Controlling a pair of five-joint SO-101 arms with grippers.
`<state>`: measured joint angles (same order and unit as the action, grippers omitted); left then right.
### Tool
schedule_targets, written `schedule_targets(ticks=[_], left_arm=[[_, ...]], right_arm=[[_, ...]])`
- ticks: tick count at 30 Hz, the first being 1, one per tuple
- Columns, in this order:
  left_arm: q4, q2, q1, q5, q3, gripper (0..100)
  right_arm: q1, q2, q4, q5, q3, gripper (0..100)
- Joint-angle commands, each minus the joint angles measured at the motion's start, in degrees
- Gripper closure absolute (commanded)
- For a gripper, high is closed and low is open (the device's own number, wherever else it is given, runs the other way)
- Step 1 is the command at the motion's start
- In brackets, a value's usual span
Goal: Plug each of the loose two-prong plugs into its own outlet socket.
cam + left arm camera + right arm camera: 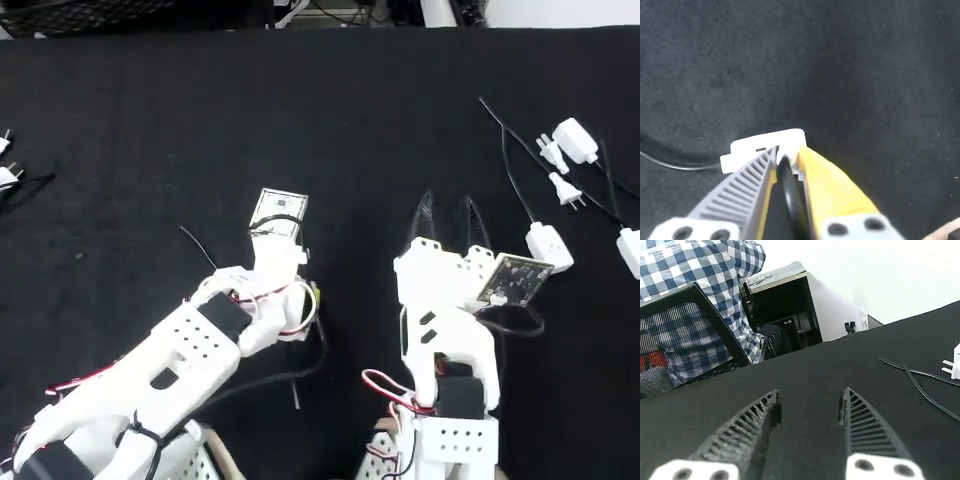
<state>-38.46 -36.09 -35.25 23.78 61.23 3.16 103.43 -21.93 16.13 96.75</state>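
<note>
My left end effector [787, 150] is clamped on a white plug [790, 195], its tips touching a white outlet socket [765, 142] mid-tabletop [330, 110], with open black surface around. My right end effector [810, 391] hangs open. White two-prong plugs [568, 190] lie near the tabletop's right edge.

— How many arms?
— Two, each with one gripper: left gripper [787, 150], right gripper [810, 392].
— Plugs with bare prongs?
— Two on the right arm's side: first plug [548, 151], second plug [568, 190].
— White blocks?
— Three there: rounded block [576, 140], square block [549, 246], edge block [630, 252]. A fourth block [750, 147] sits at the left gripper.
— Anything else?
— Two small white bits at the left edge, upper piece [4, 142] and lower piece [8, 178], too cut off to name.
</note>
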Motion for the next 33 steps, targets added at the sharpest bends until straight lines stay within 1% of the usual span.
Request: schedule_targets(ticks=[1, 3, 6, 10, 13, 18, 23, 29, 33], left_arm=[[0.4, 3.3, 0.0, 0.3, 0.0, 97], [0.6, 6.2, -0.1, 0.6, -0.2, 97], [0.4, 10.0, -2.3, 3.4, -1.9, 97], [0.4, 11.6, -6.2, 5.8, -3.2, 97], [0.4, 11.6, -7.2, 6.4, -3.0, 97], [0.3, 11.6, -4.8, 6.1, -2.9, 97], [-0.2, 10.3, -1.2, 5.8, -5.8, 97], [-6.9, 3.2, -1.4, 3.5, -11.5, 97], [-10.5, 0.2, -1.4, 3.4, -13.6, 97]], right_arm=[[-0.6, 2.6, -0.2, 0.4, -0.1, 79.8], [-0.8, 2.6, -0.2, 0.4, -0.1, 79.8], [-1.8, 2.6, -0.2, 0.3, -0.1, 79.8], [-1.7, 2.6, -0.2, 0.3, -0.1, 79.8], [-1.5, 2.6, -0.2, 0.3, -0.1, 79.8], [-1.5, 2.6, -0.2, 0.2, -0.1, 79.8], [-1.5, 2.6, -0.2, 0.2, -0.1, 79.8], [-1.5, 2.6, -0.2, 0.2, -0.1, 79.8], [-1.6, 2.6, -0.2, 0.2, -0.1, 79.8]])
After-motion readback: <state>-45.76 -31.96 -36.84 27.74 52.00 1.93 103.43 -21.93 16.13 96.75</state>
